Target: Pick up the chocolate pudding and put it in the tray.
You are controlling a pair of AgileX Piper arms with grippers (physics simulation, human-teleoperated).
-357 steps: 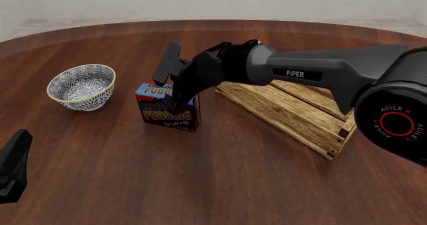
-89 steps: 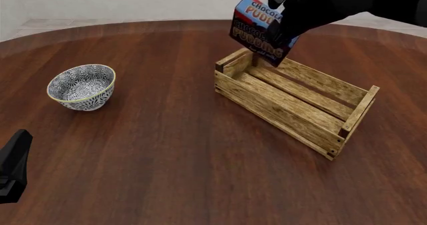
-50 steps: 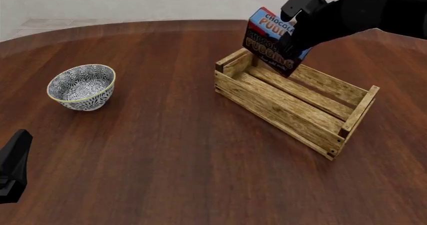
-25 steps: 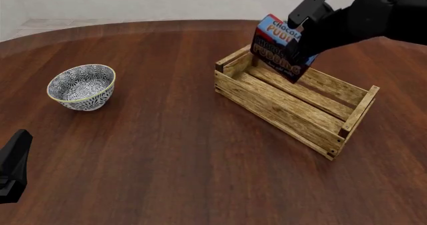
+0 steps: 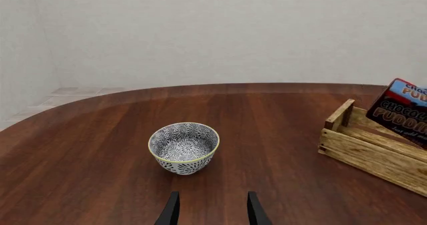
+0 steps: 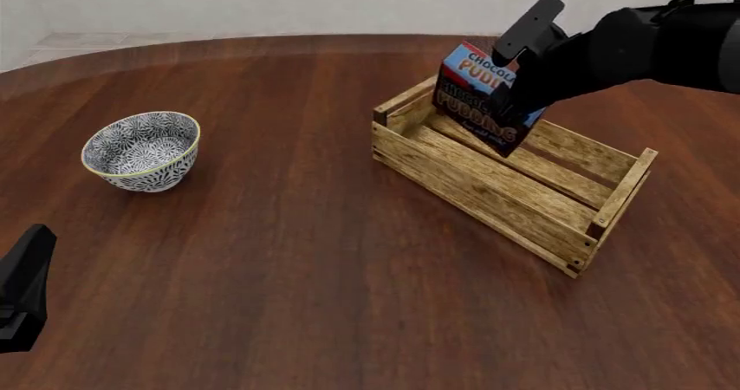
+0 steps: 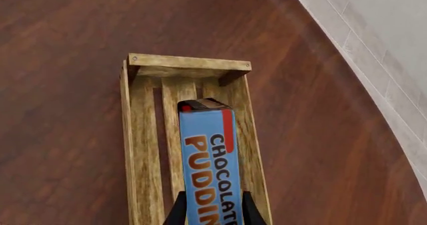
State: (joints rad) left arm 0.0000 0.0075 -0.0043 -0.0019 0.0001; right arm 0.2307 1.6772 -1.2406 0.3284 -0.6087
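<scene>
The chocolate pudding (image 6: 477, 97), a carton with a blue top and dark brown front, hangs tilted over the far left end of the tray (image 6: 463, 191), with its lower corner down between the slat walls. My right gripper (image 6: 512, 76) is shut on it from above. In the right wrist view the chocolate pudding (image 7: 210, 165) sits between the fingers (image 7: 248, 211), directly over the tray (image 7: 189, 62). My left gripper (image 5: 212, 212) stands open with nothing in it, low at the near left (image 6: 21, 290). The left wrist view also catches the chocolate pudding (image 5: 403, 112) above the tray (image 5: 370, 152).
A blue-white patterned bowl (image 6: 141, 150) stands on the left of the dark wooden table, straight ahead of the left gripper, and shows as the bowl (image 5: 184, 147) in the left wrist view. The table's rounded far edge runs behind the tray.
The right gripper has come down with the carton over the tray's far left end, from above the rim to partly inside. The left arm and the bowl have not moved.
</scene>
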